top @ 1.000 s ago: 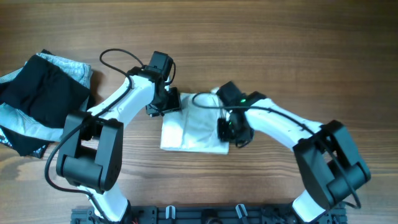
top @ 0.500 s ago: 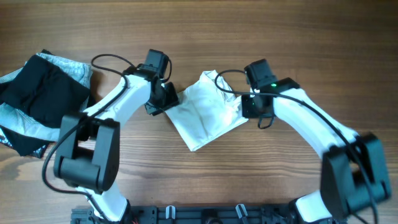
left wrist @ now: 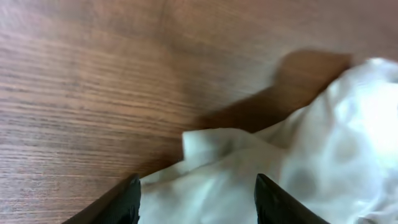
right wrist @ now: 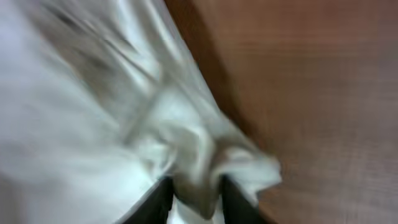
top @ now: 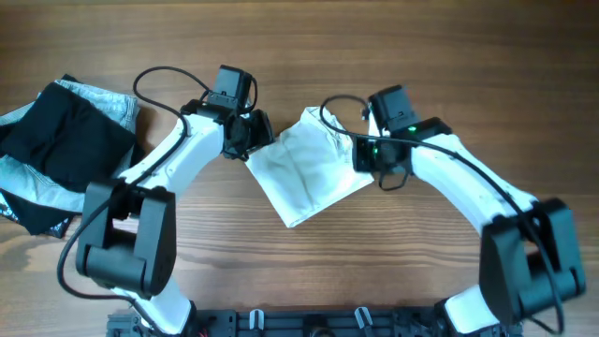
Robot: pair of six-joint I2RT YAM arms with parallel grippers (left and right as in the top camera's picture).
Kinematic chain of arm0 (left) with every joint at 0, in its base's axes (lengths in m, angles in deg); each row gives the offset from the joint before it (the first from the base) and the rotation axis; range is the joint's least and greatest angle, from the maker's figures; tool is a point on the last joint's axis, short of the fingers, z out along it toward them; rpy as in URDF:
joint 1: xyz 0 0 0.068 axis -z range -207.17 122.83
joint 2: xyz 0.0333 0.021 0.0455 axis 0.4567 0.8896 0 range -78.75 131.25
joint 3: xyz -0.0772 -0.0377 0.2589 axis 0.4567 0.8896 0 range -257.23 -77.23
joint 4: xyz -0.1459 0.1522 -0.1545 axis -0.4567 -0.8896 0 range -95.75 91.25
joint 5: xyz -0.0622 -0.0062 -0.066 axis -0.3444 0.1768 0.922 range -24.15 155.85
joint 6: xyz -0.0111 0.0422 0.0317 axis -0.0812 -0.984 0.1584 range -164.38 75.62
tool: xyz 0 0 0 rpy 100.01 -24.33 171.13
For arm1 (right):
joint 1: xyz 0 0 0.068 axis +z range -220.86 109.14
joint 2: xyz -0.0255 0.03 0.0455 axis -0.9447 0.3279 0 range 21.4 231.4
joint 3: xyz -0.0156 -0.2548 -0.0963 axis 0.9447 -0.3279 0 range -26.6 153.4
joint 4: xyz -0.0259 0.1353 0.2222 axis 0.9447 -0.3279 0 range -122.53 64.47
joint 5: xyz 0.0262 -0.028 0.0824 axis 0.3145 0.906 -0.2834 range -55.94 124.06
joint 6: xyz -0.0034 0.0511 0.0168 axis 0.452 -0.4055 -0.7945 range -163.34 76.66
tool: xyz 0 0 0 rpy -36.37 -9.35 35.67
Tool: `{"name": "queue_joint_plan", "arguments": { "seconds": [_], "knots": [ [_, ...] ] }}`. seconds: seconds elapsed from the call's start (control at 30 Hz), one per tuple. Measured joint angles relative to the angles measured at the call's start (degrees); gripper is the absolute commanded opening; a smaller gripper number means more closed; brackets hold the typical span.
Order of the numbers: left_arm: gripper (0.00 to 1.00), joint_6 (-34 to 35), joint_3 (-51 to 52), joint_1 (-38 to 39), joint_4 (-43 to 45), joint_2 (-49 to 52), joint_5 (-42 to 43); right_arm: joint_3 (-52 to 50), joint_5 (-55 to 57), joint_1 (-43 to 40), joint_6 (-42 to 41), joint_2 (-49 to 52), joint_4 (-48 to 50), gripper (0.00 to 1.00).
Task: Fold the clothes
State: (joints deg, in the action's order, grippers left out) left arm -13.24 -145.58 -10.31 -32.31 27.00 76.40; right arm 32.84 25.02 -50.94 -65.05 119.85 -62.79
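Table (top: 468, 56): wood grain, carries everything. Both arms reach in from the near edge. We see the left arm (top: 178, 159) angling toward the centre and the right arm (top: 449, 183) arcing in from the other side.

White shirt (top: 309, 173): at the middle of the table, between the two grippers. It is folded into a compact rough square, turned like a diamond with one corner toward the near edge. The surface is wrinkled.

Black garment (top: 61, 140): well apart from the shirt, at the left end of the table. It lies on top of a grey-blue garment (top: 103, 98) whose edges stick out around it.

Left gripper (top: 255, 139): at the shirt's left edge. In the wrist view the jaws are spread wide, and the shirt fabric lies between the fingers (left wrist: 127, 202) without being pinched. A doubled-over corner of cloth sits just ahead of them. We can't tell whether the fingers touch the cloth.

Right gripper (top: 363, 157): at the shirt's right edge. The wrist view is blurred, but we read the jaws as drawn close together, with a bunch of shirt fabric clamped between the fingers (right wrist: 160, 199).
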Motion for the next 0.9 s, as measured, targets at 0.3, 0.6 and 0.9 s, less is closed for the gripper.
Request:
{"name": "queue_joint_plan", "arguments": {
  "seconds": [0.3, 0.6, 0.9],
  "knots": [
    [0.58, -0.42, 0.0, 0.72, -7.02, 2.64, 0.0, -0.48, 10.49, 0.0, -7.21, 1.86, -8.61, 0.16],
    [0.55, -1.03, 0.0, 0.7, -13.81, 2.62, -0.02, -0.46, 12.63, -1.7, -4.31, 1.86, -5.81, 0.18],
    [0.59, -2.78, 0.24, 0.0, -3.93, -4.13, -1.31, 1.44, 1.88, -1.7, -1.9, -7.61, -4.09, 0.21]
  ]
}}
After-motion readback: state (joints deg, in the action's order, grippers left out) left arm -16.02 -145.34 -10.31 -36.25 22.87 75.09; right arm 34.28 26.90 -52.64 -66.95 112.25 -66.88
